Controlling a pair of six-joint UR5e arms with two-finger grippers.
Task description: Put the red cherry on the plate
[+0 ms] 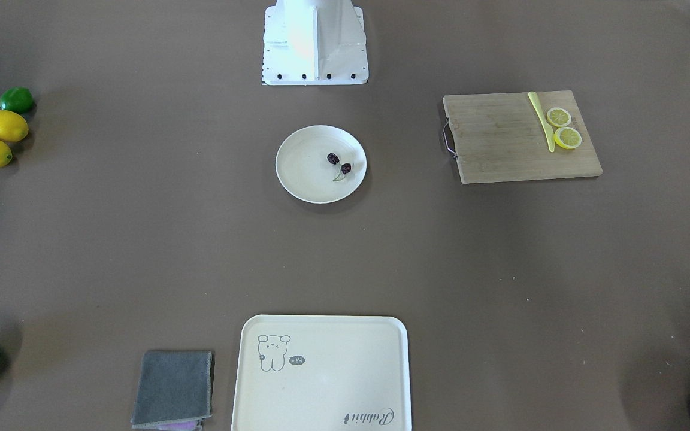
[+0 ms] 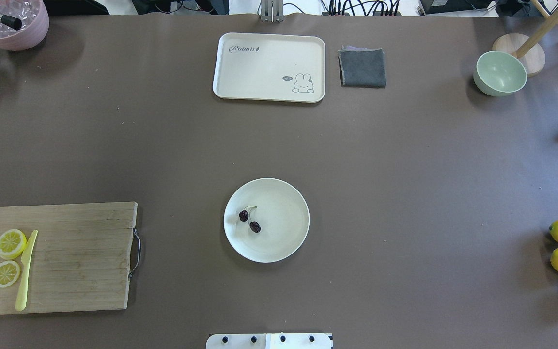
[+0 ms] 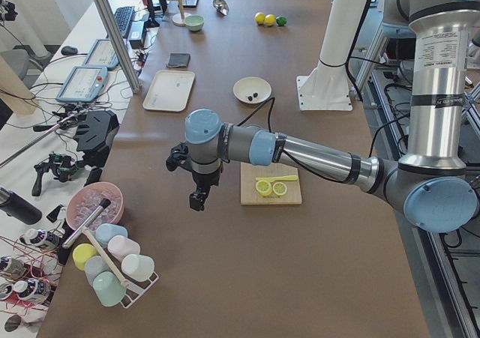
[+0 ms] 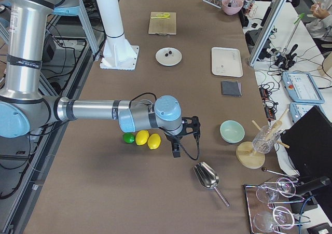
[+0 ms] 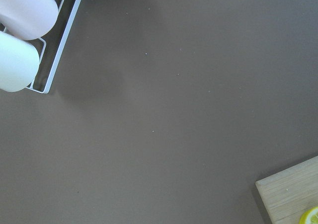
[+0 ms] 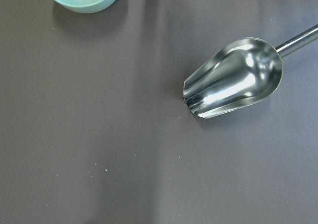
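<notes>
Left gripper [image 3: 196, 200] hangs well off the plate [image 2: 286, 213] on one side and right gripper [image 4: 176, 152] well off it on the other; I can't tell how wide either stands. Red cherry [image 2: 250, 221] already lies on the plate, left-arm side of centre, the pair set diagonally. Looks done.

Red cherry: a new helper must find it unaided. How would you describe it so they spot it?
Find the round cream plate at the table's centre. On it lies the red cherry: two tiny near-black fruits joined by green stems, nothing else on the plate.
</notes>
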